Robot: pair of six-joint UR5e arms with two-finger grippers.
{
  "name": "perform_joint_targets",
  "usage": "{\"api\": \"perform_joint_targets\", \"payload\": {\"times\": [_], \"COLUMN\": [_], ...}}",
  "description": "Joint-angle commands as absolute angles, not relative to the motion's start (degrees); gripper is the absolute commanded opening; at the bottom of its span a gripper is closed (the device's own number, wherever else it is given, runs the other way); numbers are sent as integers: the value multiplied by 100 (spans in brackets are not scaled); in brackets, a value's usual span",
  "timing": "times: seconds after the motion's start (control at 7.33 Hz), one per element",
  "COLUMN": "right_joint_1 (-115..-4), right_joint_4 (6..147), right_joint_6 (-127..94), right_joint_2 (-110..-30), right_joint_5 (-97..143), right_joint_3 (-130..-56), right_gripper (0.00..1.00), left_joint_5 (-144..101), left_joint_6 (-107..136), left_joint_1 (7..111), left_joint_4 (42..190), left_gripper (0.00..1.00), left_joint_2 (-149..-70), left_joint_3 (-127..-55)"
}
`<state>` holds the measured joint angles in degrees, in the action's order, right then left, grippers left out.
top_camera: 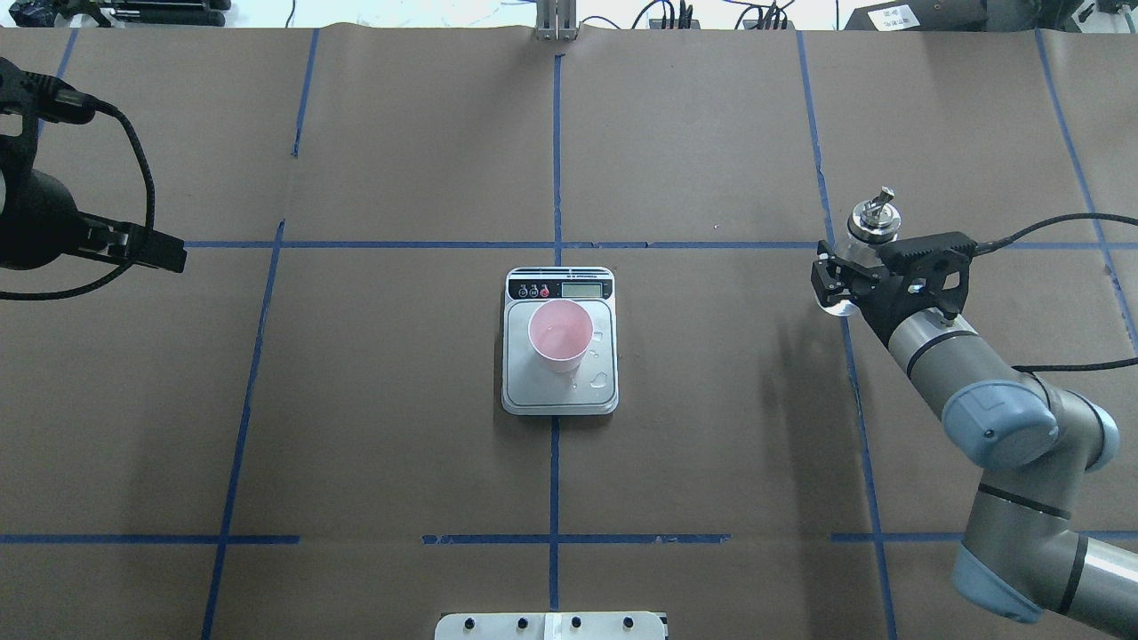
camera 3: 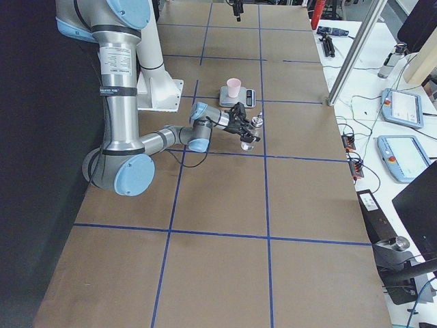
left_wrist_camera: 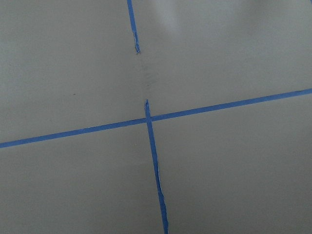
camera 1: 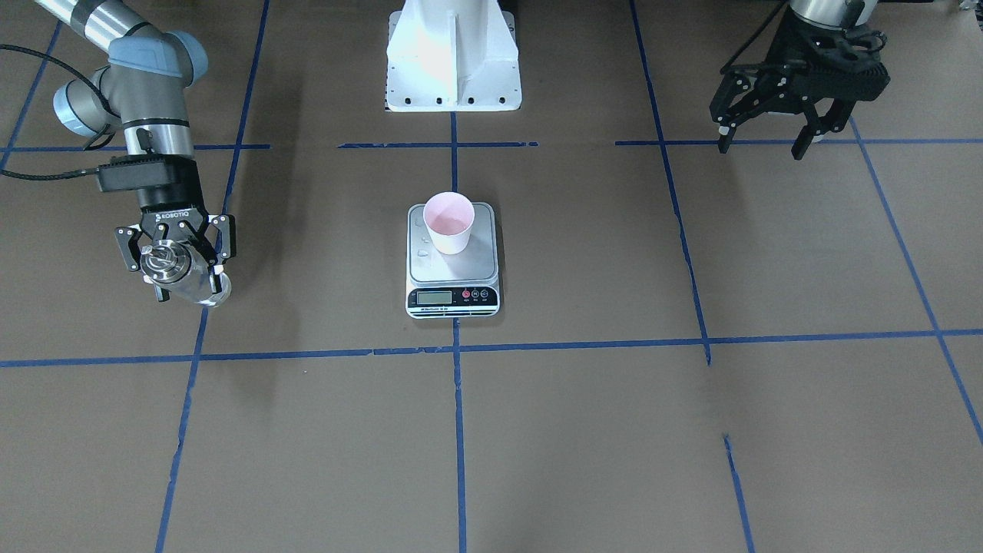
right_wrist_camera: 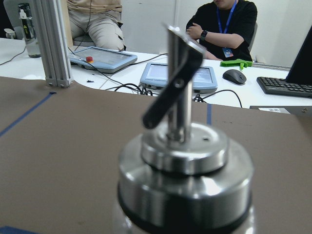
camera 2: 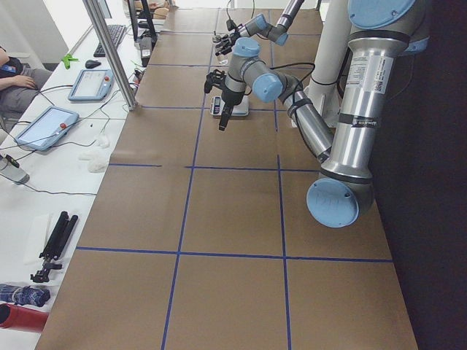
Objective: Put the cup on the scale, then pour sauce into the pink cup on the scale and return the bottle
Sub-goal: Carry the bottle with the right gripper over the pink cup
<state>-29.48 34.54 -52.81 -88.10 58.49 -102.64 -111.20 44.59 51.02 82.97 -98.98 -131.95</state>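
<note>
Small pale pink tapered cup point(camera 1: 449, 223) upright on flat square steel-platform digital scale point(camera 1: 453, 265) at tabletop centre, display strip toward far edge from robot. Clear droplets point(top_camera: 600, 380) on platform beside cup. Right gripper point(camera 1: 175, 261) pinching small clear glass bottle with metal collar and pour spout point(top_camera: 872, 220), upright, toward right edge of tabletop; cannot tell if base touches table. Left gripper point(camera 1: 760, 146) spread, empty, above left half of tabletop.

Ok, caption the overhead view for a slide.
Right gripper holds the bottle off to the side; cup sits on the scale.
</note>
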Motion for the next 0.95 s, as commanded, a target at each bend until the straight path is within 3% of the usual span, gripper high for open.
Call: {"api": "perform_joint_targets", "payload": {"times": [0.0, 0.27, 0.82], "right_joint_1": [-3050, -3041, -2832], "right_joint_4": [4659, 5962, 6715], "right_joint_6": [-4853, -4782, -4448], "right_joint_2": [-8754, -8519, -7919], "right_joint_5": [6038, 5907, 5330], "right_joint_3": [-11332, -11968, -11892], "right_gripper": [0, 0, 0], "left_joint_5": [-11127, -11136, -11206], "left_joint_6": [4465, 4447, 3819], "left_joint_1": [5106, 5115, 5333], "left_joint_4": [8297, 8297, 8297], "left_gripper": [100, 100, 100], "left_joint_2": [-9879, -9853, -9687], "left_joint_3": [-13210, -13236, -13245]}}
